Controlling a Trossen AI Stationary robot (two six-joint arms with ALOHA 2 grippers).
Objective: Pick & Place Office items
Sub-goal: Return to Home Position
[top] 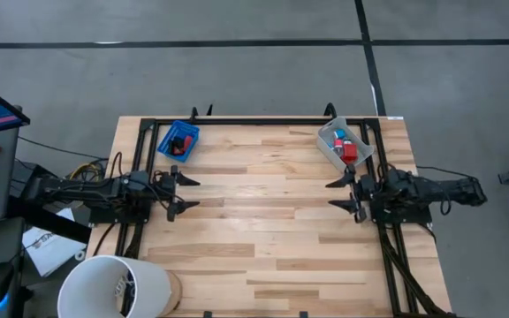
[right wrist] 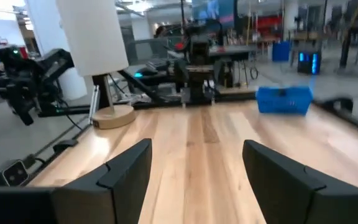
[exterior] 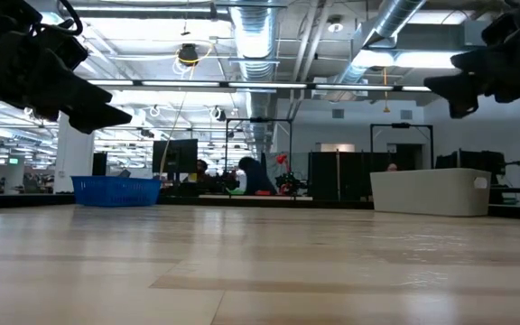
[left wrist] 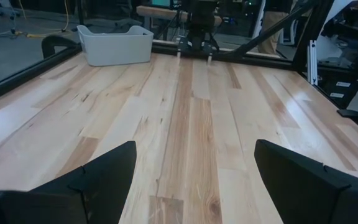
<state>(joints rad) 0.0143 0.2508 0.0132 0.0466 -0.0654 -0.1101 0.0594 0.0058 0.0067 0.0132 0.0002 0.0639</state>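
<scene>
The blue tray sits near the far left corner of the table, turned at a slant to the boards. Its low walls look slotted, and inside it a red piece lies just beside a black piece. Near the far right corner stands the grey bin, smooth-walled, rectangular and taller than the tray. It holds more of the office items: a red block, a blue block close against it and a small white bit. Whether others lie under them I cannot tell. A black frame runs along the table's far edge and down both sides. At the near left corner a white lampshade rises on a round wooden base. The top is pale wood in long planks with darker streaks of grain, and a broad stretch of it lies between the arms. The left gripper hangs above the left side about midway along, its pointed dark fingers spread wide with only boards showing between them. The right gripper faces it from the right side, just short of the bin, its fingers spread less wide and gripping nothing. Both hang well above the boards.
</scene>
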